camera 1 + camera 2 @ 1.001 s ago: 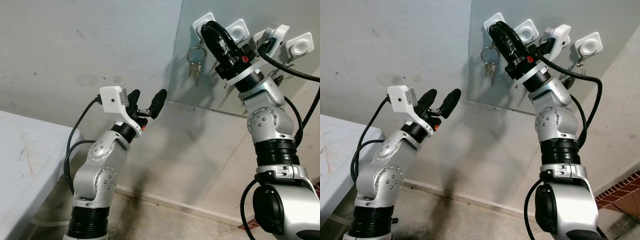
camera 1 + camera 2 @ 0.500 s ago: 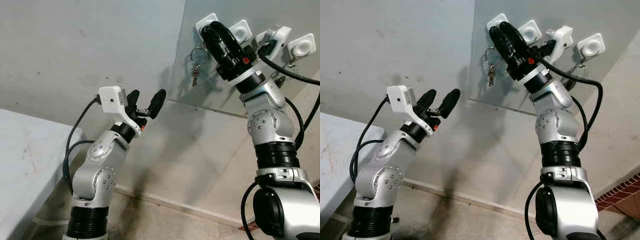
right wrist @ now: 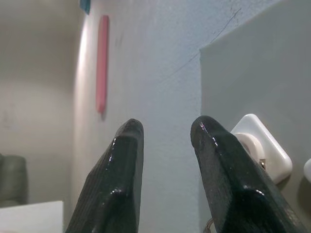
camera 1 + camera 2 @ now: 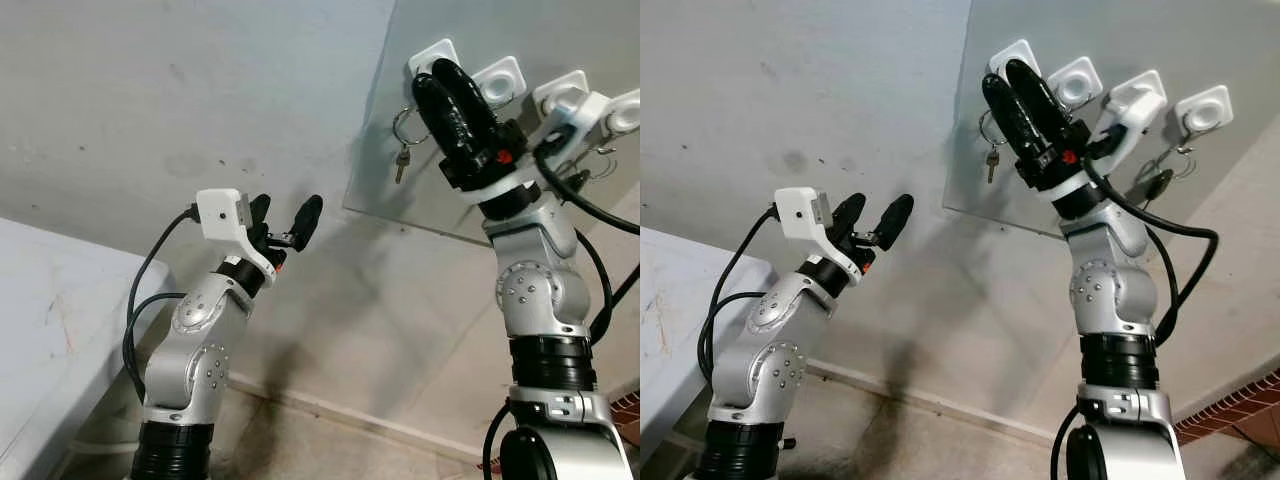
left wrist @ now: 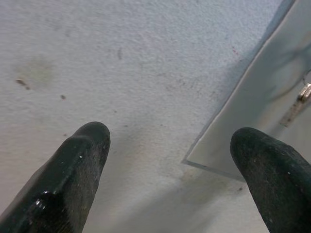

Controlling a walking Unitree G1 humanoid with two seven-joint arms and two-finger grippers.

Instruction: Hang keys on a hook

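At the far left, the corner of a pale bench (image 4: 50, 330) is seen against the grey wall (image 4: 150, 90), its edge running down toward the floor. Just right of it the left arm is raised, and the left pincer (image 4: 285, 215) is held open in free air before the wall, its two black fingers (image 5: 80, 160) spread well apart with nothing between them. From the left wrist view, the lower corner of a grey panel (image 4: 400, 150) is framed between those fingers, and a key tip is caught at the panel's far side. Bare wall lies between the left pincer and the panel's left edge, so open room is left there.

The panel is fixed flat on the wall, its left edge slanting and its bottom edge running across behind the right arm. A row of white square hooks (image 4: 1077, 80) is mounted along its top. The keys (image 4: 402, 160) are hung on a ring from the leftmost hook (image 4: 432, 55), dangling close to the panel's left edge and apart from both pincers.

The right pincer (image 4: 1012, 80) is raised just beside that leftmost hook, to the right of the keys, its fingers parted narrowly and empty. Further right, another ring is seen hanging from the last hook (image 4: 1202, 108).
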